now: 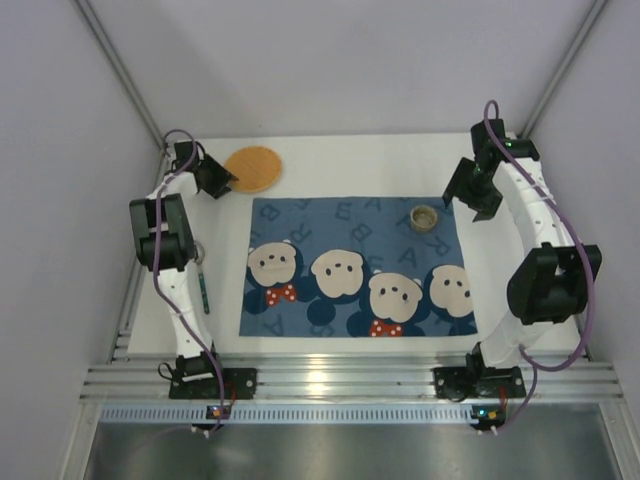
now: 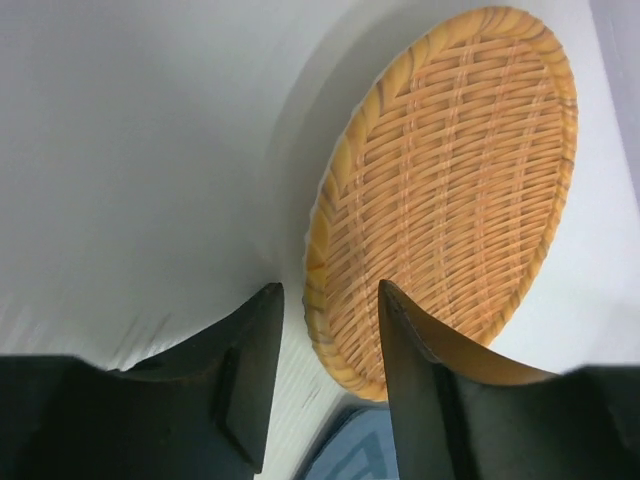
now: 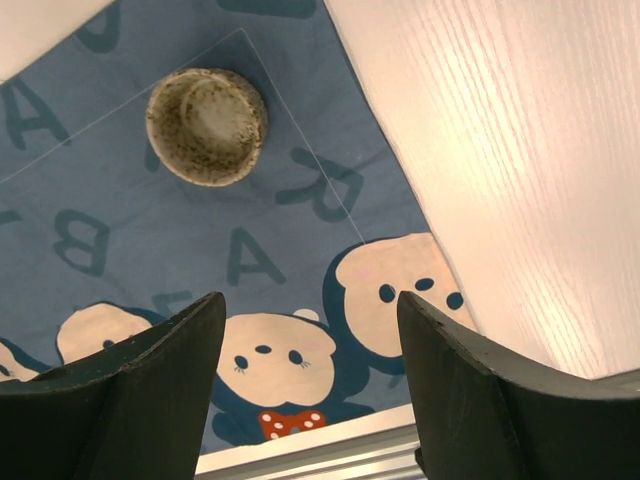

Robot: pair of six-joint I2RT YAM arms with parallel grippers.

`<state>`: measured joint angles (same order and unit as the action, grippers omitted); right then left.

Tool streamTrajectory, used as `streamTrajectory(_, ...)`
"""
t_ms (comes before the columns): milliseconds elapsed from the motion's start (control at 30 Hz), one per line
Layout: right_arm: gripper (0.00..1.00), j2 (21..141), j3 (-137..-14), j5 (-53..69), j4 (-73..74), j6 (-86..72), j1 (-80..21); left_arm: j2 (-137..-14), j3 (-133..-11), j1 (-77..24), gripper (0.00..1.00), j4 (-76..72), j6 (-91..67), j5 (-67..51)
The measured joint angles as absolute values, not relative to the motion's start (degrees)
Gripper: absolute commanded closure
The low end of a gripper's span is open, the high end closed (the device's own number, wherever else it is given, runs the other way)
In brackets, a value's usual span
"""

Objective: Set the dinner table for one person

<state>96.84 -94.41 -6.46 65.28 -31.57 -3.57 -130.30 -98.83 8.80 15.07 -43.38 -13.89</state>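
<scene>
My left tool (image 2: 330,287) is at the near rim of the woven plate (image 2: 450,190), its jaws part-way apart with a stretch of that rim showing in the gap between them. I can't tell from the wrist view whether either finger is touching the wicker, and nothing looks lifted. The plate lies flat on the white counter (image 1: 350,150), at its far left, just off the far left corner of the blue bear-printed placemat (image 1: 330,220).

My right tool (image 3: 310,297) hangs above the right side of the placemat with its jaws wide and nothing between them. Beyond its fingers a small speckled cup (image 3: 207,125) stands upright on the mat near the far right corner, mouth up, apart from the tool.

The placemat covers the middle of the counter, with bare white surface around it. A slim dark utensil (image 1: 203,290) lies on the counter beside the left arm, left of the mat; it is too small for me to name.
</scene>
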Motion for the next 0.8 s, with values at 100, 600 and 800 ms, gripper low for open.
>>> streamTrajectory(100, 0.31, 96.9, -93.5, -6.7, 66.3, -31.6, -3.4, -131.1, -97.4, 9.3, 0.61, 11.2, -46.3, -15.9)
streamTrajectory(600, 0.32, 96.9, -92.6, -6.8, 67.3, -31.6, -3.2, -134.2, -90.9, 12.6, 1.00, -8.0, -57.3, -30.0)
streamTrajectory(800, 0.32, 96.9, -92.6, -6.7, 67.1, -31.6, -3.2, -134.8, -89.8, 13.6, 1.00, -13.5, -60.0, -36.3)
